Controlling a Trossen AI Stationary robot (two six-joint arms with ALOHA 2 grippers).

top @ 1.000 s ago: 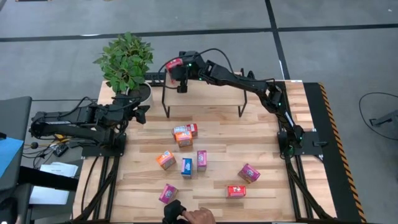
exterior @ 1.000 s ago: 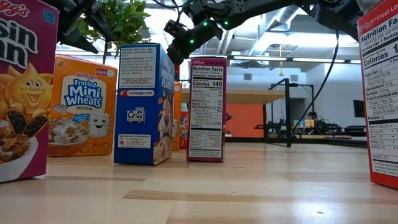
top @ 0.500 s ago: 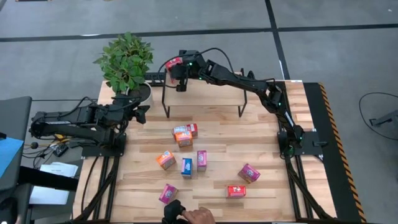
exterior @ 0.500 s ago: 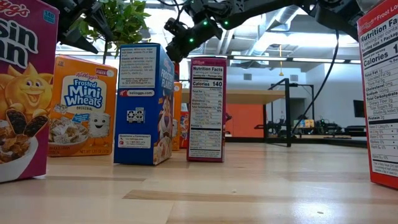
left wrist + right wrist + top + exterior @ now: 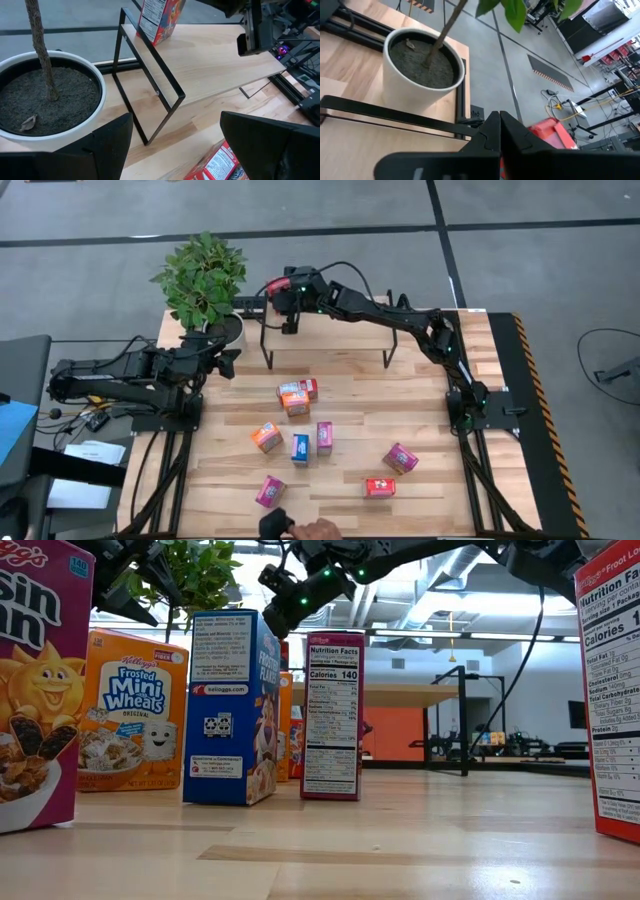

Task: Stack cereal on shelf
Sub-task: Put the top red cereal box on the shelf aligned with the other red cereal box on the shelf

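The right gripper (image 5: 291, 310), fingers shut and empty, hangs over the shelf (image 5: 340, 335) at its 9 o'clock end. One red cereal box (image 5: 277, 284) stands just at the gripper's 10 o'clock. The remaining cereal boxes (image 5: 295, 399) lie toward 6 o'clock, nearer the parked left gripper (image 5: 226, 358), whose fingers are spread and empty.

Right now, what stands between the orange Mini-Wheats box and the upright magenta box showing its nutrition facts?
A blue cereal box stands between the orange Mini-Wheats box and the magenta box. The low view shows it best.
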